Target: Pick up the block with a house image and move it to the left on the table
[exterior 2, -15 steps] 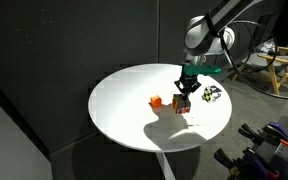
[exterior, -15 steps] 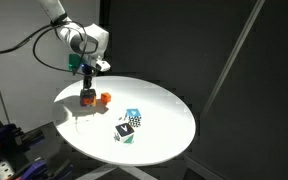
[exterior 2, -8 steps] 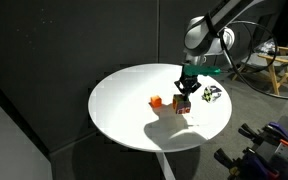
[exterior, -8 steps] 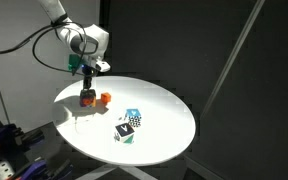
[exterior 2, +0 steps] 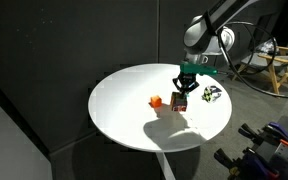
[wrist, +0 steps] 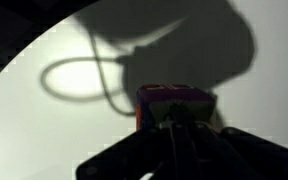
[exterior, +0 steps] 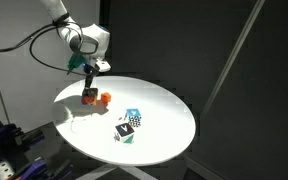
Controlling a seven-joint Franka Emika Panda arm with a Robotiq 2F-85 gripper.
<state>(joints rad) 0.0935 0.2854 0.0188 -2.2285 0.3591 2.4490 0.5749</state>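
My gripper (exterior: 88,91) is shut on the block with a house image (exterior: 88,97), a dark red cube, and holds it just above the white round table (exterior: 169,135) at its left part. In an exterior view the gripper (exterior 2: 181,95) grips the block (exterior 2: 181,103) from above. In the wrist view the block (wrist: 174,99) sits just below my dark fingers (wrist: 224,140), with the gripper (wrist: 174,128) closed above it. Its picture face is partly in sight.
A small orange cube (exterior: 106,98) lies right beside the held block, also seen in an exterior view (exterior 2: 155,101). A blue-and-white cube (exterior: 133,117) and a black-and-white cube (exterior: 125,130) lie near the table's middle. The arm's shadow falls on the table (wrist: 54,120).
The gripper has moved slightly sideways with the dark red block under it. The other cubes have not moved.
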